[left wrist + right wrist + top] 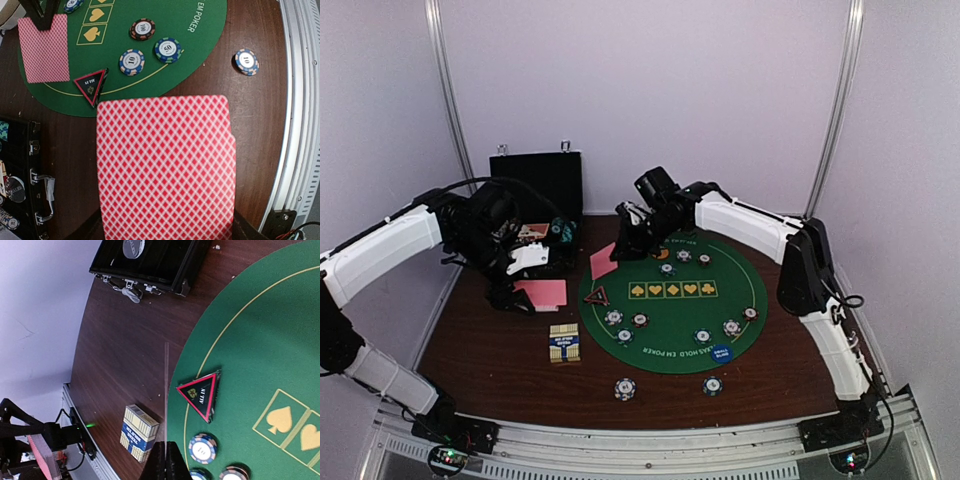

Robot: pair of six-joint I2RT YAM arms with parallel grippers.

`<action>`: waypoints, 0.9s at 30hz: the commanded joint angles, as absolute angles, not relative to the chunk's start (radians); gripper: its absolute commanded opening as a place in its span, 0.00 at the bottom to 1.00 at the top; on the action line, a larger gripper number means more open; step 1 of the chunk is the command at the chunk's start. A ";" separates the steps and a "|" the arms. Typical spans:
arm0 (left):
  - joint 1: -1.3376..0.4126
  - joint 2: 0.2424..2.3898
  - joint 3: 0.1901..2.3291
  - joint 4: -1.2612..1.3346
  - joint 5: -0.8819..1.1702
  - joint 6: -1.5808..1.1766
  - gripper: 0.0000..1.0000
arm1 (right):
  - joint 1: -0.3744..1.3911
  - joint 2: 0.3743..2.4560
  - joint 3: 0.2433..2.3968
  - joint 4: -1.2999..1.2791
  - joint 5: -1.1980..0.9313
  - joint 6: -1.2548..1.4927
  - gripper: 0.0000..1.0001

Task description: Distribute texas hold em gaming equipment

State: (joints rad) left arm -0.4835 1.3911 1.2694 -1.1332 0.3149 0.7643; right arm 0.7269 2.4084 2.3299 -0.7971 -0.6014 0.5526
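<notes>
Our left arm folds back at the elbow and reaches right, its wrist turned down near the case (536, 180). The left gripper (518, 292) clamps a stack of pink-backed cards (544, 292) flat above the table (480, 360), left of the mat (672, 310). Our right arm stretches along the mat's far side toward the left. The right gripper (165, 460) pinches another card (603, 263) at the mat's far-left edge.

The right wrist view shows that card only edge-on, as a thin line, while the left wrist view shows its patterned back. The top view alone shows both chips (625, 388) on the near table. A triangular button (201, 394) lies on the mat, with a box (139, 432) beside it.
</notes>
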 commanded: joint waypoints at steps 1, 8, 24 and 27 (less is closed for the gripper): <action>-0.476 1.368 1.265 -1.137 0.323 0.762 0.00 | 0.727 2.490 2.304 -0.608 -0.779 0.737 0.00; -0.476 1.386 1.281 -1.138 0.327 0.765 0.00 | 0.719 2.579 2.293 -0.520 -0.791 0.809 0.00; -0.475 1.407 1.291 -1.128 0.339 0.761 0.00 | 0.678 2.469 2.209 -0.674 -0.651 0.645 0.54; -0.476 1.416 1.301 -1.121 0.341 0.749 0.00 | 0.673 2.405 2.158 -0.694 -0.622 0.621 0.60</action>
